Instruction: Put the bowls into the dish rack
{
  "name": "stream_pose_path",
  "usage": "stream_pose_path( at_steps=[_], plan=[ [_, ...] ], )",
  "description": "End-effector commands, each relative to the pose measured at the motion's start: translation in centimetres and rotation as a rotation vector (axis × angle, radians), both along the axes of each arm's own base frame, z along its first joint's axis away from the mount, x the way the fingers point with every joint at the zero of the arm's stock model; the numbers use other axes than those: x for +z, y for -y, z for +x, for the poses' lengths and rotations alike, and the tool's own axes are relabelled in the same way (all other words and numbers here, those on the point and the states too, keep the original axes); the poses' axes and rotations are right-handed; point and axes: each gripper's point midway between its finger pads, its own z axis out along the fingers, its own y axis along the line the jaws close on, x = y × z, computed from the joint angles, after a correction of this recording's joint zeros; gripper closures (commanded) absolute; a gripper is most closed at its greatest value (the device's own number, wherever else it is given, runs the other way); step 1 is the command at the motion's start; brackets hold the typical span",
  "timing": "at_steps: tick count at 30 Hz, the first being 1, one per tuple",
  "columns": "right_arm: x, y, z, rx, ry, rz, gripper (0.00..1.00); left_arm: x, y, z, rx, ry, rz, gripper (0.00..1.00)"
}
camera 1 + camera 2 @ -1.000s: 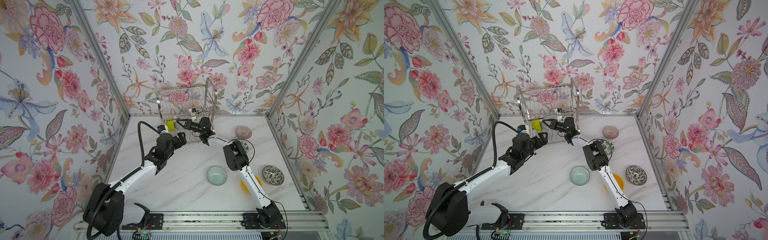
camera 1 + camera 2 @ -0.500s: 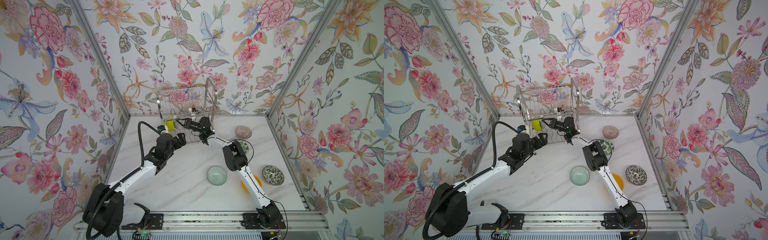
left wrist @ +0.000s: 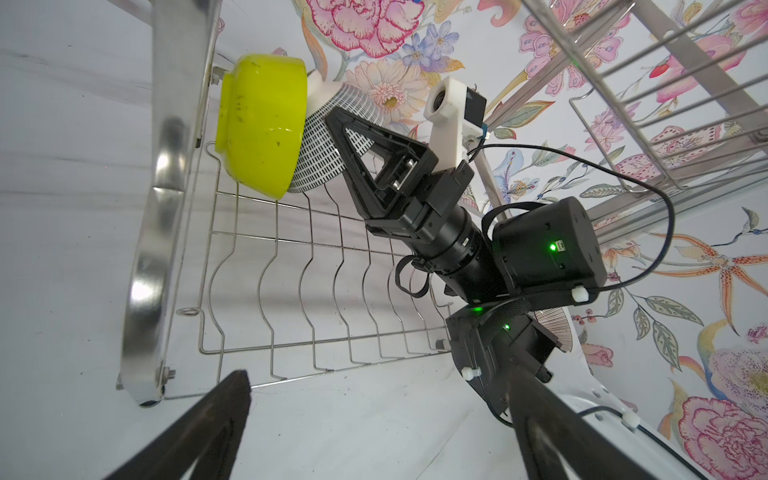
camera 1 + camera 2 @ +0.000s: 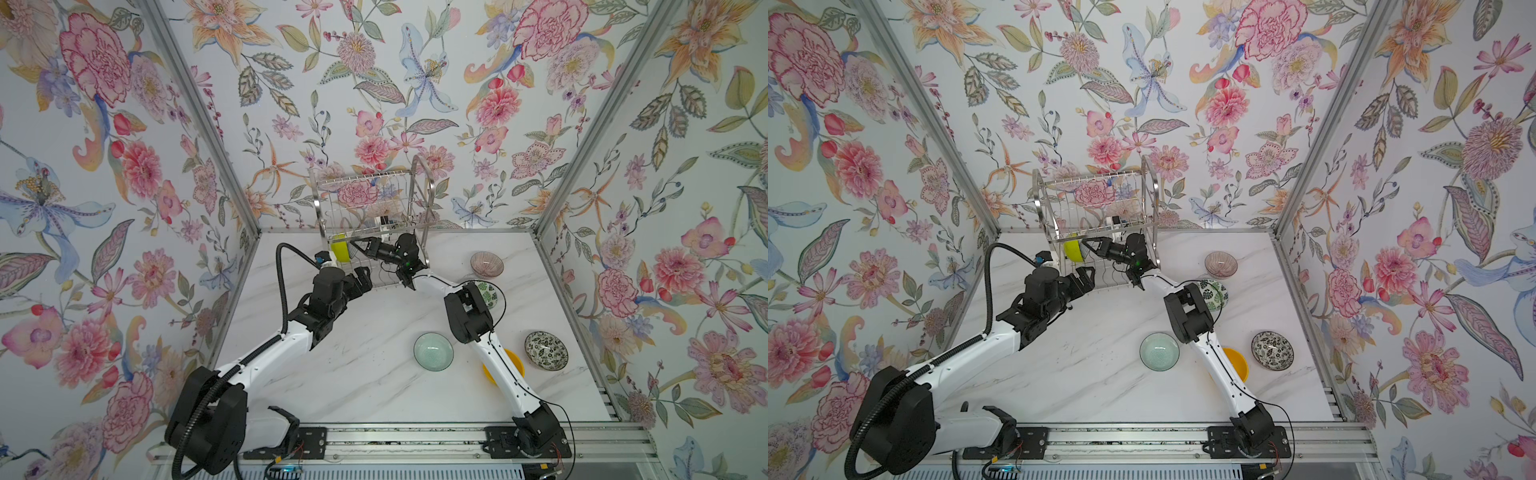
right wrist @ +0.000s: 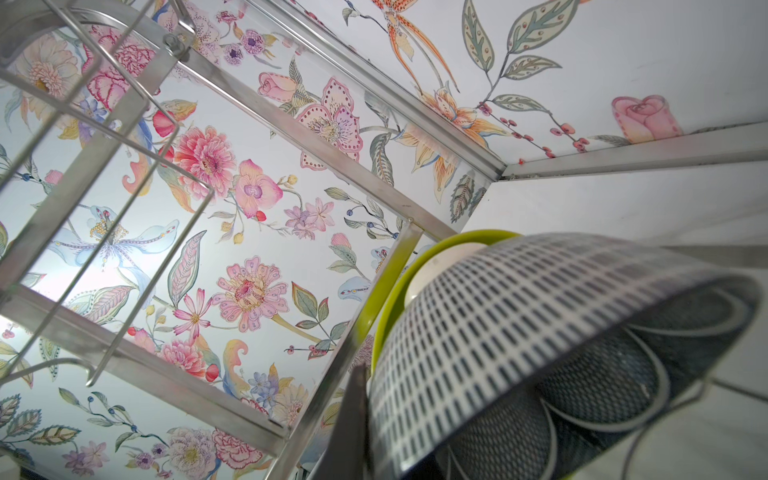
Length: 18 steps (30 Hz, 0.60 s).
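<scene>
The dish rack (image 4: 365, 199) (image 4: 1096, 199) stands at the back wall. A lime green bowl (image 4: 340, 249) (image 3: 259, 124) stands on edge at one end of its lower tier (image 3: 316, 266). Against it leans the dark navy bowl (image 3: 328, 137) (image 5: 540, 332), white with dark dashes outside. My right gripper (image 4: 360, 245) (image 3: 338, 118) is shut on that bowl's rim inside the rack; one finger (image 5: 349, 424) lies on the outer wall. My left gripper (image 4: 365, 279) (image 3: 374, 382) hangs open and empty just in front of the lower tier.
Other bowls lie on the marble table (image 4: 332, 374): pinkish ribbed (image 4: 487, 264), leaf-patterned white (image 4: 492, 293) behind the right arm, pale glassy green (image 4: 433, 351), orange-yellow (image 4: 515, 365) partly under the right arm, black-and-white floral (image 4: 545, 350). Floral walls close three sides.
My right gripper has edged slightly further into the rack with the navy bowl. The left arm has stayed still.
</scene>
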Motion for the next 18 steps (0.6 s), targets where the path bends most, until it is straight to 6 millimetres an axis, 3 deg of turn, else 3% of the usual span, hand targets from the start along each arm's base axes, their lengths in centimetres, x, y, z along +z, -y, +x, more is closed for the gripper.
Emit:
stream_pose_path(
  at_steps=[1, 18],
  plan=[
    [-0.16, -0.58, -0.47, 0.012, 0.049, 0.001, 1.00, 1.30, -0.06, -0.12, 0.000, 0.033, 0.012, 0.01],
    [-0.47, -0.38, -0.09, 0.005, 0.039, -0.022, 0.83, 1.10, 0.07, -0.06, 0.000, 0.027, 0.001, 0.01]
  ],
)
